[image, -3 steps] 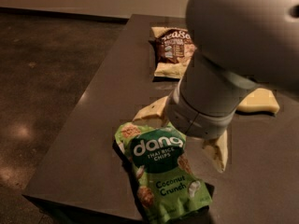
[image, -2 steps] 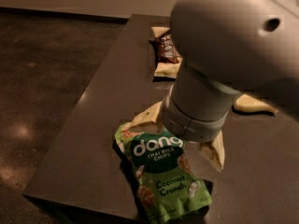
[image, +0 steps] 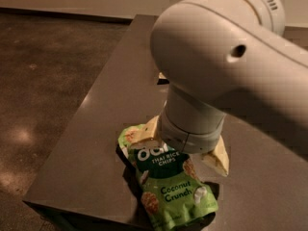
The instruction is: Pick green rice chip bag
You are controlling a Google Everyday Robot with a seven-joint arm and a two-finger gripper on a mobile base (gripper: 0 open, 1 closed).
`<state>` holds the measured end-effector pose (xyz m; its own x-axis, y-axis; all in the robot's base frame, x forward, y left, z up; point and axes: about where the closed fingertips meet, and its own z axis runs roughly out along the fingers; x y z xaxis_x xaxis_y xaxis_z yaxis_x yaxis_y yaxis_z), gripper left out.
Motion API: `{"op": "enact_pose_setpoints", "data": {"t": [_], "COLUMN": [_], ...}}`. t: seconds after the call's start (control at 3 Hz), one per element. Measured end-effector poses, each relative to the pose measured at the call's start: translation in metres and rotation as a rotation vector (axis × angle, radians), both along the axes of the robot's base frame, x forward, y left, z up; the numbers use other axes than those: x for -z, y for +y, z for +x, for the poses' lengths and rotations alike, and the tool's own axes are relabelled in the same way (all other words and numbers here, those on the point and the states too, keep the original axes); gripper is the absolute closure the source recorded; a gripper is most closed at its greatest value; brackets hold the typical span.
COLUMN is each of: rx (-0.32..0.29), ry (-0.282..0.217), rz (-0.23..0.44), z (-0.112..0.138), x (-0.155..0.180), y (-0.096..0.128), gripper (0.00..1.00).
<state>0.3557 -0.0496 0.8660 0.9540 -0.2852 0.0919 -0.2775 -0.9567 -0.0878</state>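
- Step in hand: you are at the approach-and-align stage of the pick. The grasp is not yet made.
- Tool state: the gripper (image: 180, 149) hangs from the pale arm (image: 231, 57), pointing down at the table (image: 96, 143). Its two cream fingers (image: 217, 159) stand spread wide with nothing between them.
- Location of the task's thing: the green rice chip bag (image: 171, 186) lies flat on the table directly beneath the gripper. Most of its length runs from the fingers toward the near table edge.
- Relation to the fingers: one finger overlaps the bag's upper corner. The other sits just off the bag's upper edge on the opposite side. The fingers therefore straddle the pouch's top end, not its middle.
- Contact: you cannot tell from this view whether either fingertip touches the pouch, because the wrist housing (image: 192, 124) hides the bag's top edge.
- Next move, as judged: lower until the fingertips bracket the crinkled top seam, close, then lift straight up.
- Risks, as judged: the pouch is flat and slick, so the fingers may pinch only film or slide over it. The bag's near end lies near the table edge, and a push could send it off.
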Motion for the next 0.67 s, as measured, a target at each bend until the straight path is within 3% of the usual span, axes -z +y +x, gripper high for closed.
{"op": "enact_pose_setpoints", "data": {"t": [0.33, 0.67], "rx": [-0.024, -0.041], "ry": [-0.003, 0.001], "rz": [-0.025, -0.038], "z": [-0.0014, -0.0049], "x": [0.0037, 0.0053], "y": [-0.0004, 0.001], "gripper": [0.0, 0.18]}}
